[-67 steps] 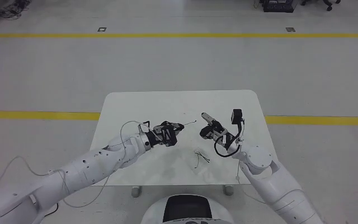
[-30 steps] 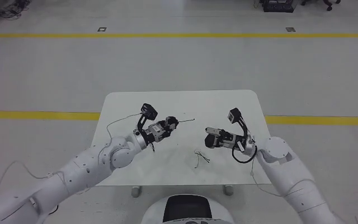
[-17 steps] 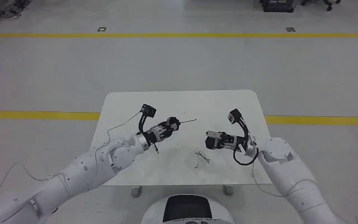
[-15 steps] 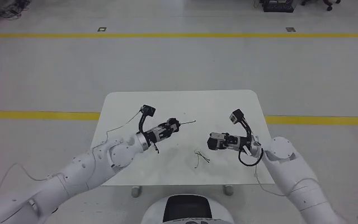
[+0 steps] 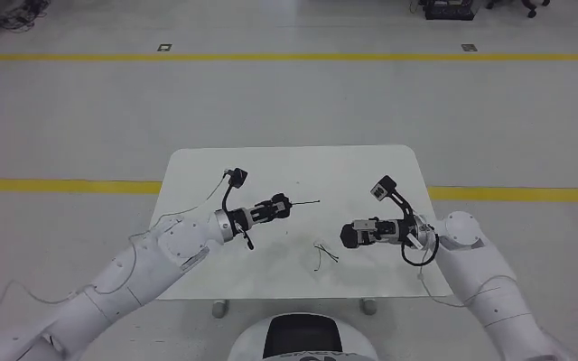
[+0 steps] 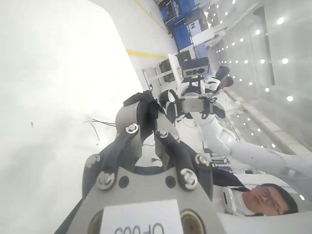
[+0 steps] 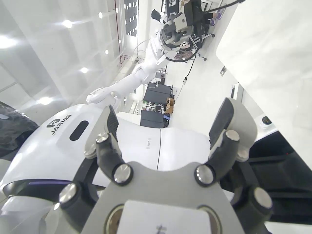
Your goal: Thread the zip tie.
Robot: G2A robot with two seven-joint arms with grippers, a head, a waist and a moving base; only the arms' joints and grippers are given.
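One zip tie [image 5: 305, 203] juts from left gripper [image 5: 284, 206]; right gripper [image 5: 348, 235] gapes.

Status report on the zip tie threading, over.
Left gripper shut on zip tie, its end sticking out toward right gripper. Right gripper open, empty, well apart. Loose strands on table, clear of both.

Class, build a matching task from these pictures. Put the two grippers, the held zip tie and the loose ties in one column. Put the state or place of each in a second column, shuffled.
Column 1:
1 left gripper
2 right gripper
3 held zip tie
4 loose ties

Column 2:
A lying on the table
B open and empty
C shut on a tie
D sticking out toward the other arm

Pairs: 1-C, 2-B, 3-D, 4-A
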